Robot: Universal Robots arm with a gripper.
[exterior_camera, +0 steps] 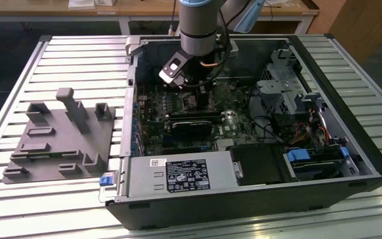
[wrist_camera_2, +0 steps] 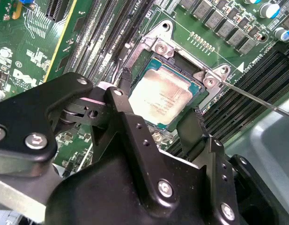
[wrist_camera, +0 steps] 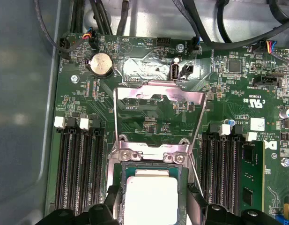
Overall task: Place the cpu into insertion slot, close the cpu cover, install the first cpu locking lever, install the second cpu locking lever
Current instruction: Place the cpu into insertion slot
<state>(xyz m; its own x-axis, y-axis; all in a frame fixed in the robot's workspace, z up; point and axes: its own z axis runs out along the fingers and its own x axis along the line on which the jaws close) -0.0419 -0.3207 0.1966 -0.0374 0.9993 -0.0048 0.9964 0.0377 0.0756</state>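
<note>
Straddling the seated cpu [wrist_camera_2: 160, 96], hand [wrist_camera_2: 157, 115] spread.

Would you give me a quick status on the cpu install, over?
Status: claw open, straddling the cpu, seated in the insertion slot. The cpu cover stands open, tipped back. Both locking levers unlatched.

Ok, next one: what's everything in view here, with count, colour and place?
table: one, silver slats, under everything
computer case: one, black, open, on the table
fixture block: one, grey, exterior view's left of the case
motherboard: one, green, inside the case
insertion slot: one, black, on the motherboard
cpu: one, silvery-grey, in the insertion slot
cpu cover: one, silvery, swung open
locking levers: two, silvery rods, beside the slot
arm: one, grey, reaching into the case
gripper: one, black, over the cpu
</note>
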